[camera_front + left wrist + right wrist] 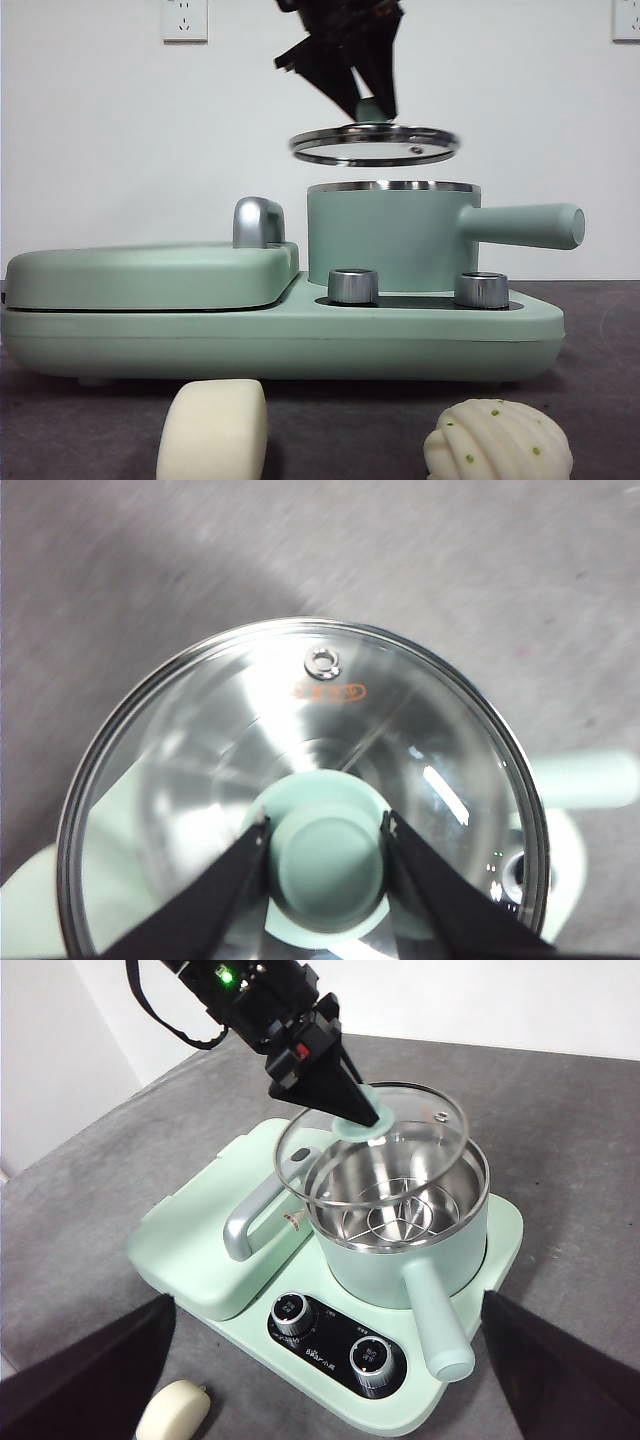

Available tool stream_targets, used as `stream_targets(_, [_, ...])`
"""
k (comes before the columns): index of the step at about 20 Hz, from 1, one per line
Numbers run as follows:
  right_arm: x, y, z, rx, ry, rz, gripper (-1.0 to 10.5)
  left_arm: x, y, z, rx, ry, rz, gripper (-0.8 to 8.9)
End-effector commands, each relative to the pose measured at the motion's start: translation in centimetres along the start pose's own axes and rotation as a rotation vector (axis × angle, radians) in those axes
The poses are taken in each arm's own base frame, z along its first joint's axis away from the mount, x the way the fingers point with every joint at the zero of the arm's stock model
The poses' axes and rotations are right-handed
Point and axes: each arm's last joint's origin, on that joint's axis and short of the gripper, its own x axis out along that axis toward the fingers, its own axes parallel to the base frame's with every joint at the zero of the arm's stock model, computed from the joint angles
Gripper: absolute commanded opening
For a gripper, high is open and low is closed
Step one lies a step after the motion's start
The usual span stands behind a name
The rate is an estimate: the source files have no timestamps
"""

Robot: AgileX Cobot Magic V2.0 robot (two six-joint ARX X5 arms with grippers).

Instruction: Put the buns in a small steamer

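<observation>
Left gripper grips lid knob; orange lid print unreadable.

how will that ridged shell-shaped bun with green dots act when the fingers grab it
The ridged cream shell-shaped bun with green dots looks soft, so it would probably dent under a firm squeeze. Its domed top may let fingers slip off; its flat base on the dark table suggests it won't roll.
</observation>
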Motion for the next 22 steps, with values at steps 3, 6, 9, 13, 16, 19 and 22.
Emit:
stream_targets(3, [0.0,0.0,0.5,0.056,-0.003,0.007,4.9,-3.9,3.1,0.0,-0.050,-0.095,0.057,0.56])
stream_targets(6, [1.1,-0.5,0.7,0.140,0.044,0.083,4.9,-5.5,5.8,-0.7,-0.103,-0.122,0.105,0.56])
stream_targets(9, [3.2,-1.0,0.8,0.233,0.135,0.141,4.9,-6.8,8.8,-1.7,-0.174,-0.133,0.156,0.56])
stream_targets(13, [7.2,-0.3,0.6,0.289,0.297,0.190,4.9,-8.0,12.2,-3.0,-0.241,-0.145,0.214,0.55])
stream_targets(16, [10.8,1.6,0.0,0.278,0.441,0.151,4.9,-8.8,14.1,-3.8,-0.280,-0.154,0.248,0.55])
stream_targets(19, [14.9,4.4,-1.4,0.226,0.602,0.115,4.9,-9.4,15.7,-4.6,-0.313,-0.159,0.276,0.55])
stream_targets(22, [18.7,7.7,-3.0,0.141,0.737,0.110,4.9,-10.0,16.8,-5.2,-0.337,-0.165,0.298,0.55])
